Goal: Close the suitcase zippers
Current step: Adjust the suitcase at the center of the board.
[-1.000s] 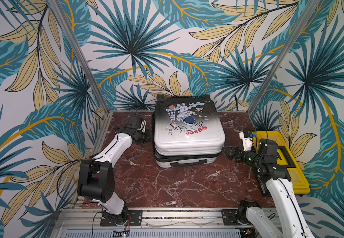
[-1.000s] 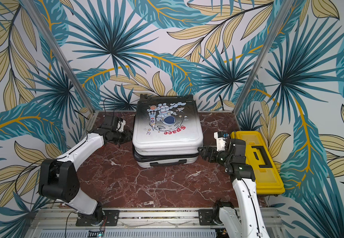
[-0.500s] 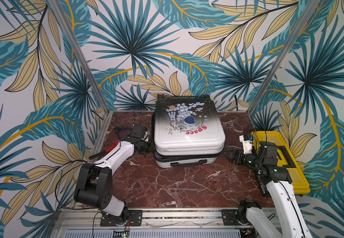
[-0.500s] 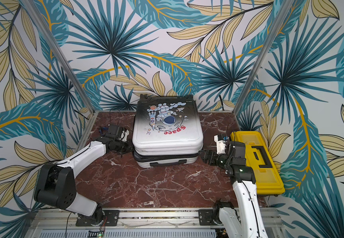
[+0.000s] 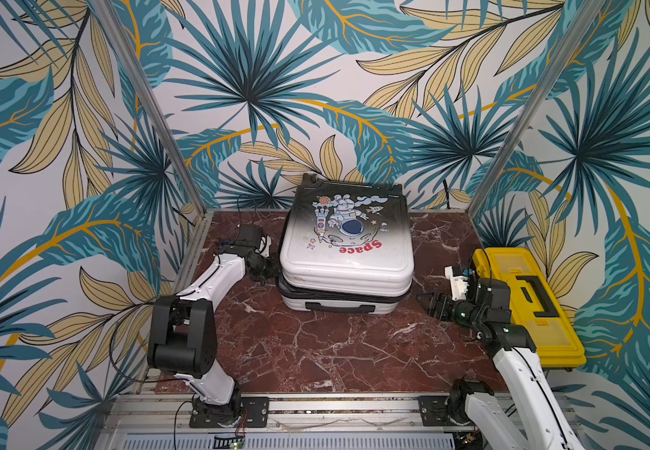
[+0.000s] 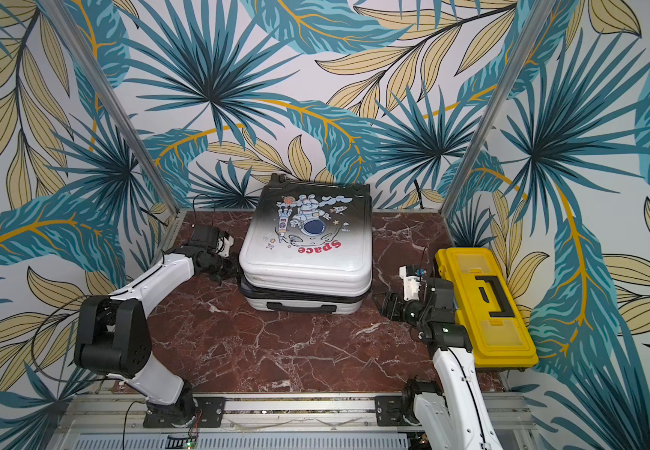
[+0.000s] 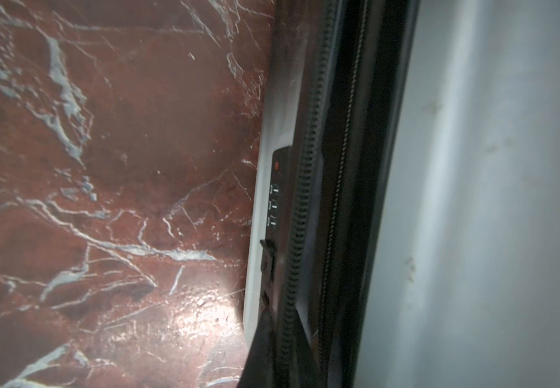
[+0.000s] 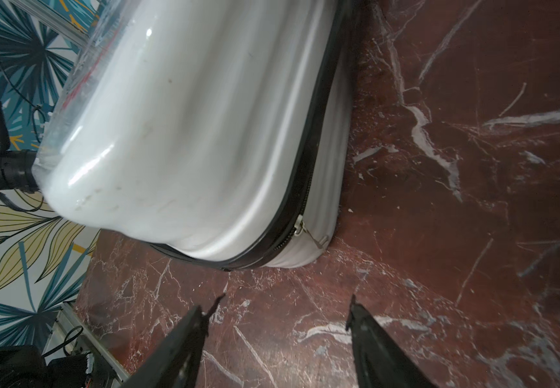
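While the left gripper (image 7: 280,339) is closed at the zippers (image 7: 305,201), perhaps pinching them, the right gripper (image 8: 285,302) gapes empty.

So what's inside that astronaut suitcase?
Nothing shows. The upper shell lies over the lower shell; between them only a dark gap and open zipper tracks show. Any contents are covered.

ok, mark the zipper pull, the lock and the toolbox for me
zipper pull (image 8: 299,227): right wrist view, on the metal slider at the seam.
lock (image 7: 273,203): left wrist view, on the dial panel.
toolbox (image 5: 547,296): a top view, on the black handle.
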Motion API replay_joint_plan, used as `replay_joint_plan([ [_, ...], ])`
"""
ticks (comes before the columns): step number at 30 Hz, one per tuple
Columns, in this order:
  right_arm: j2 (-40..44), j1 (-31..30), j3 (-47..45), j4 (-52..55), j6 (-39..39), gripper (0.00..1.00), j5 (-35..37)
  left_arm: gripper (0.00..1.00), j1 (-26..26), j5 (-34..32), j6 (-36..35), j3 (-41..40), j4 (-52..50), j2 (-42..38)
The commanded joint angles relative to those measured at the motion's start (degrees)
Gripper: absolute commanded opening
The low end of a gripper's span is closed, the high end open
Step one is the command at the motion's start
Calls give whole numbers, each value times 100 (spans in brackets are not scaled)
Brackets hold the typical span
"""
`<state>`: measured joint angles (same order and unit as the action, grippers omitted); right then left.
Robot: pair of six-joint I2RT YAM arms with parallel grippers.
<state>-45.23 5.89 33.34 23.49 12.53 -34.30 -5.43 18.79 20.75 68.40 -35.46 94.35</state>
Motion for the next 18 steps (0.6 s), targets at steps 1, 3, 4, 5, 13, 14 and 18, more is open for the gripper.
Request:
replay_joint_plan([
  [1, -219, -240, -401, -1244, 307, 67, -234, 0, 121, -6, -147, 283, 224, 357],
  [3, -363, -381, -600, -1719, 397, 66, -217, 0, 176, 30, -256, 468, 209, 505],
  [4, -428, -425, -682, -1908, 419, 66, -226, 0, 196, 40, -329, 561, 188, 570],
  [5, -515, -460, -791, -2166, 447, 65, -237, 0, 230, 38, -398, 657, 162, 651],
  [13, -1596, -616, -1313, -4605, 756, 62, -475, 0, 362, 237, -1168, 1514, -290, 1356],
  [14, -1796, -684, -1315, -4898, 753, 62, -498, 0, 385, 223, -1270, 1657, -377, 1450],
  [18, -2428, -844, -1451, -5878, 738, 60, -440, 0, 393, 70, -1617, 2154, -751, 1752],
])
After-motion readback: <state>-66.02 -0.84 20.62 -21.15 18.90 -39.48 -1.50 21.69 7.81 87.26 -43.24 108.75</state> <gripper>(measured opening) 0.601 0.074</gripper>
